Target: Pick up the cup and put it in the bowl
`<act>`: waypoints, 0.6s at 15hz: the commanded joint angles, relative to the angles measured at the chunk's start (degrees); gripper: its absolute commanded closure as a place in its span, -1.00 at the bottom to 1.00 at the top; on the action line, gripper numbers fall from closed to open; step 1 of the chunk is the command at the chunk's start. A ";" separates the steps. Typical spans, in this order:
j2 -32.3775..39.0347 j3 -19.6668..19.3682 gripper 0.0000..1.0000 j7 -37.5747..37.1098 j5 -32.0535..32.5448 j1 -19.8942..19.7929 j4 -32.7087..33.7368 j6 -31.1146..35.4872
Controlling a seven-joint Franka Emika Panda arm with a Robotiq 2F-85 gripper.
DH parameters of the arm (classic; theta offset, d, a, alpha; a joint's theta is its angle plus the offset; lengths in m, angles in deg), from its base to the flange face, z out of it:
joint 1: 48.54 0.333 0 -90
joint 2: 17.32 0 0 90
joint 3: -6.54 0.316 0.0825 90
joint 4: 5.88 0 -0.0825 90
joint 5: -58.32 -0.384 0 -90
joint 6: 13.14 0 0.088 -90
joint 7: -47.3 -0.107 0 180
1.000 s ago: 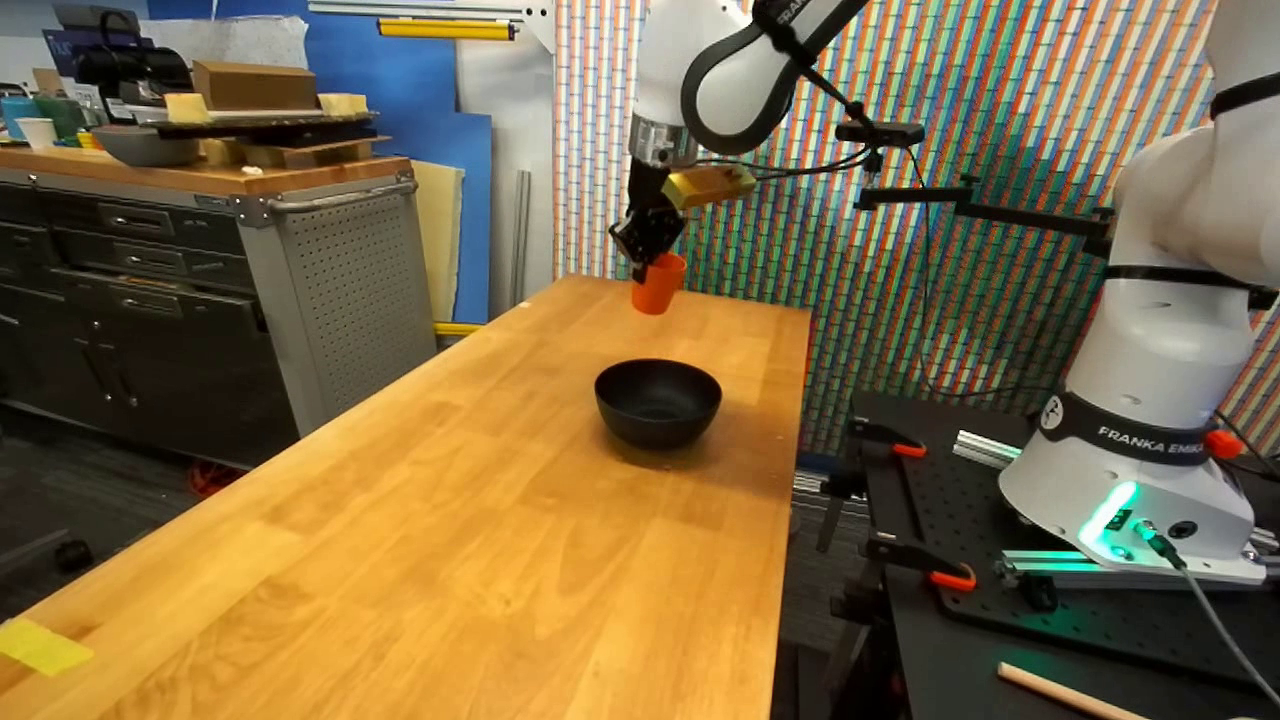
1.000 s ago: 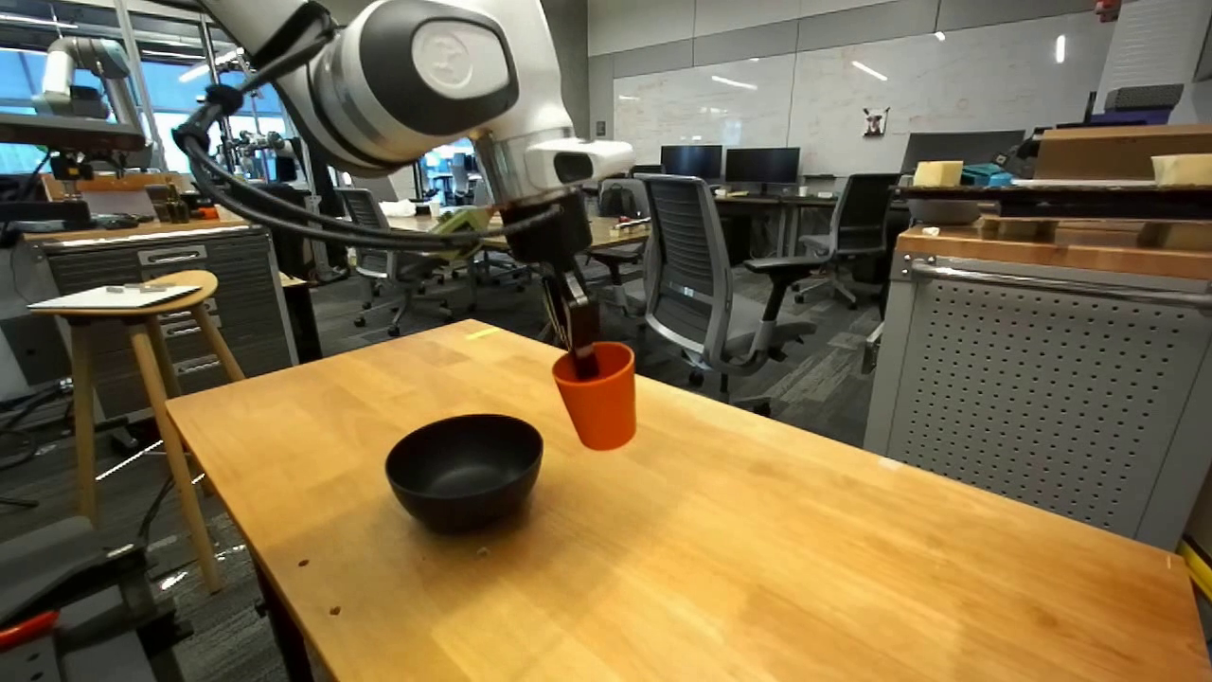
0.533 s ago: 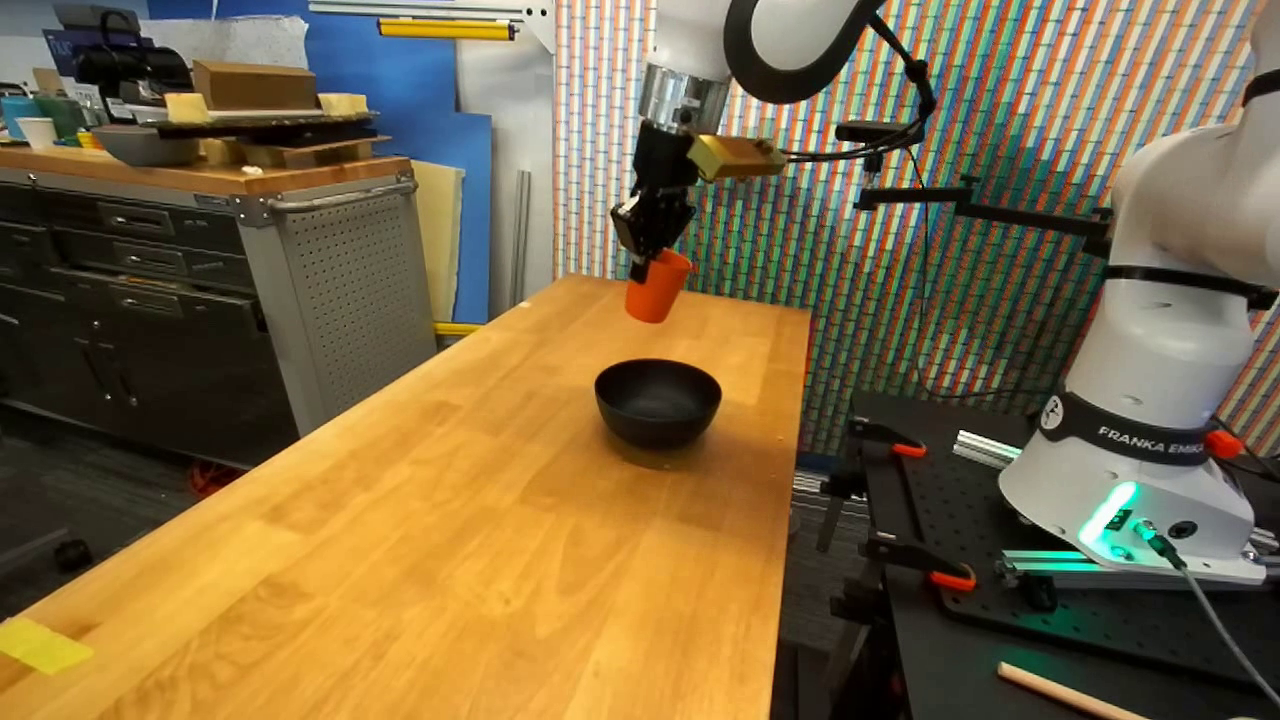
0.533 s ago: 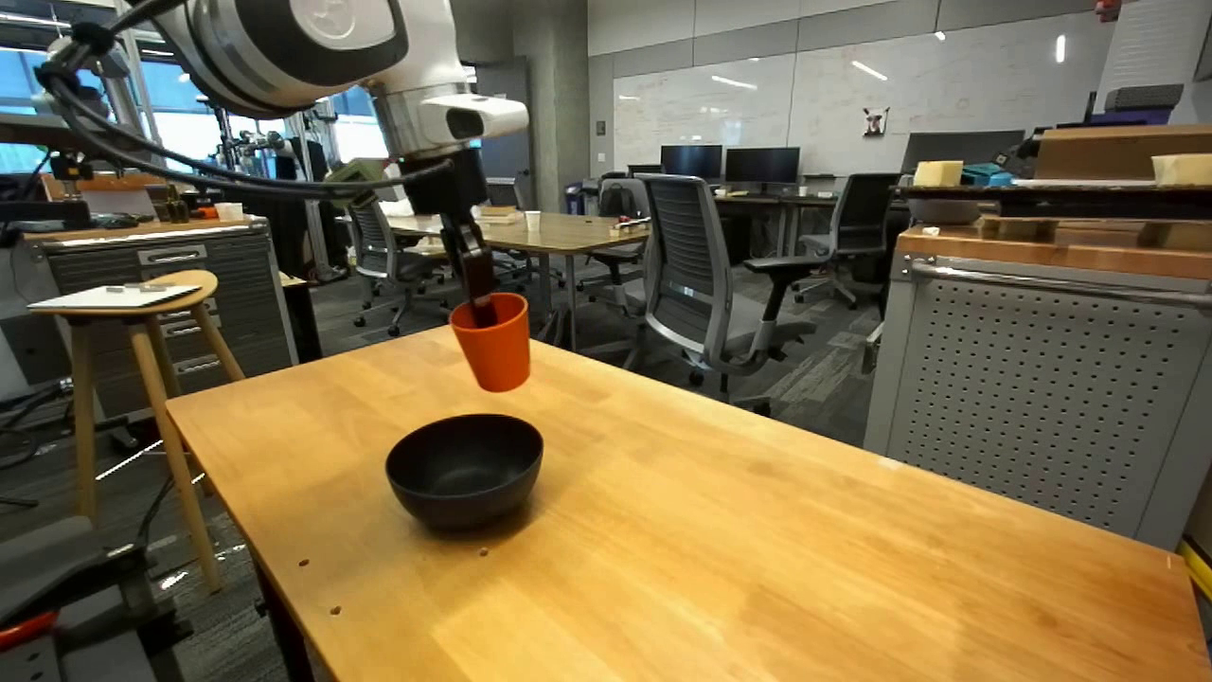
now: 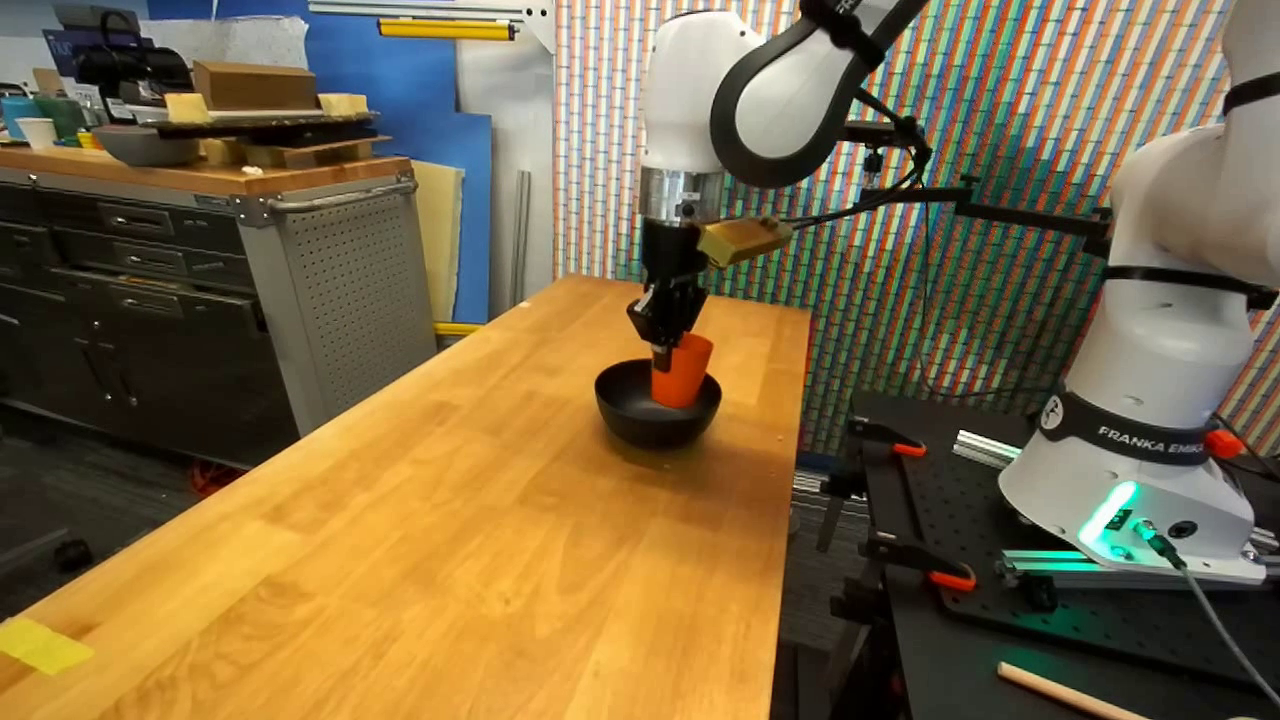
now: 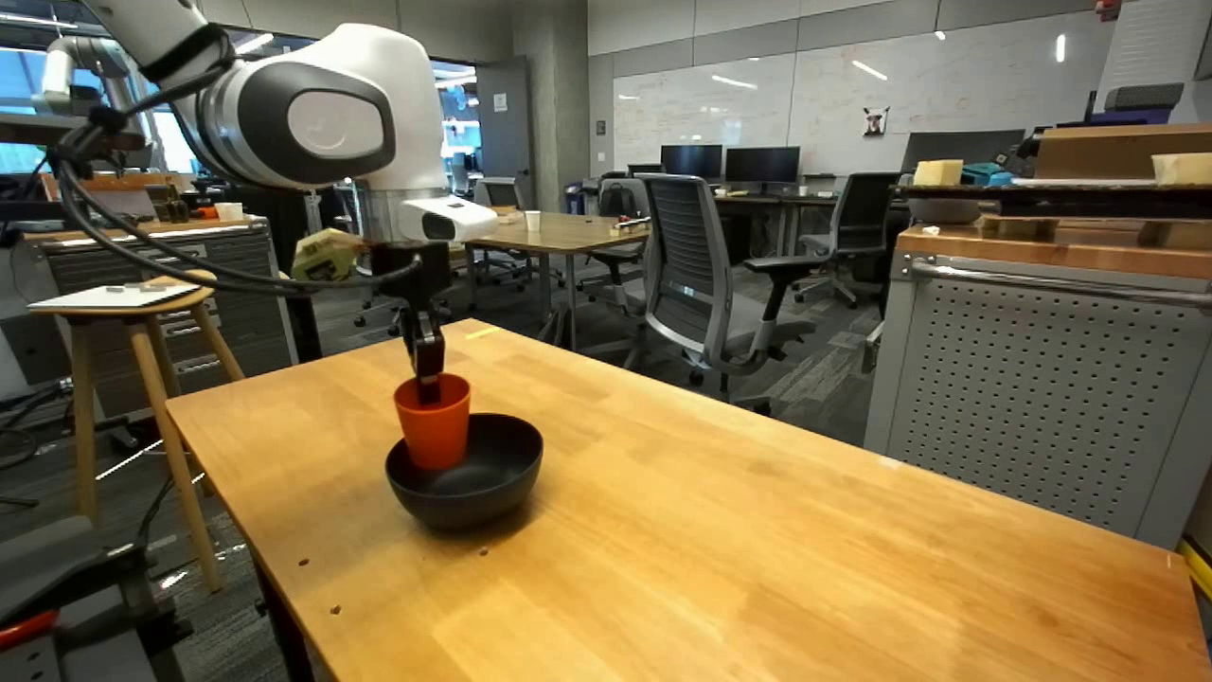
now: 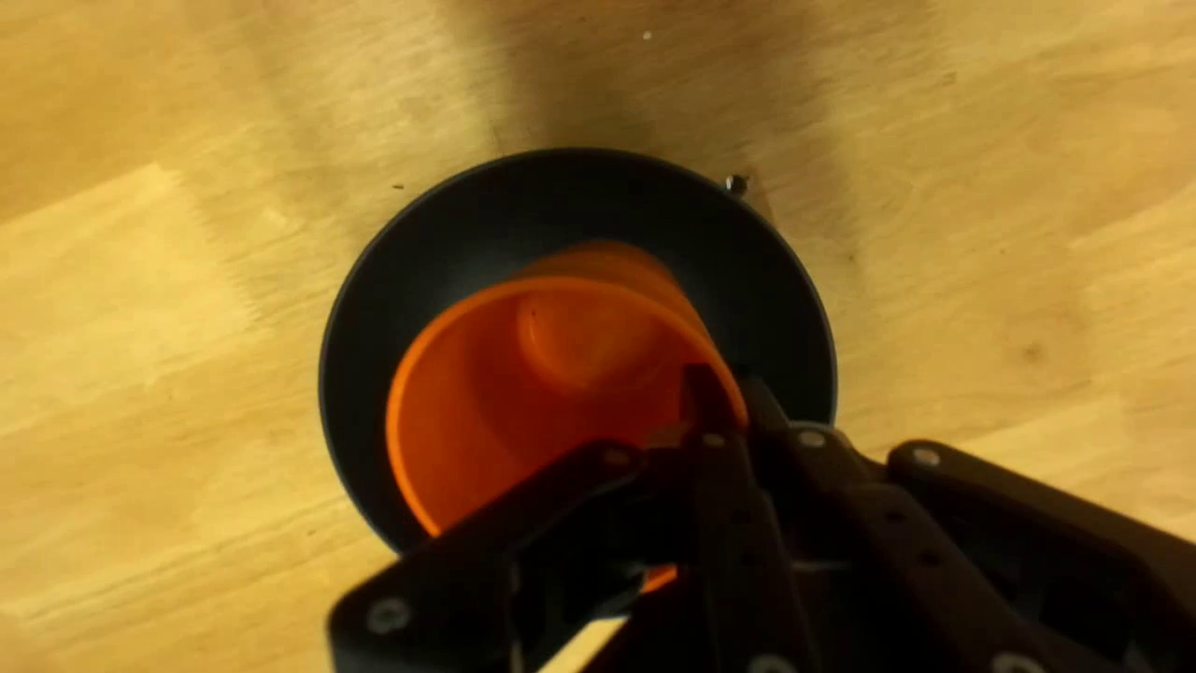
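Two fingers of the gripper pinch the wall of the orange-red cup at its rim, on the right in the wrist view, one tip reaching inside the mouth and the other against the outer side. Below them the cup is tilted, its lower part inside the black bowl and its mouth above the bowl's rim; I cannot tell whether the base touches the bottom. In an exterior view the cup is toward the bowl's left side. The bowl rests on the wooden table, in an exterior view in the far half, near the right edge. A yellow strip lies at the near left, and the white robot base stands right of the table.
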 commanded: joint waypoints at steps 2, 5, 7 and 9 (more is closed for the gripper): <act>8.06 -0.76 0.91 1.75 0.70 0.37 2.73 3.89; 10.94 -1.68 0.90 2.18 1.48 0.85 3.85 5.85; 10.42 -2.16 0.39 1.97 2.48 1.19 4.63 5.91; 5.51 -2.05 0.24 1.94 4.55 2.38 2.66 4.87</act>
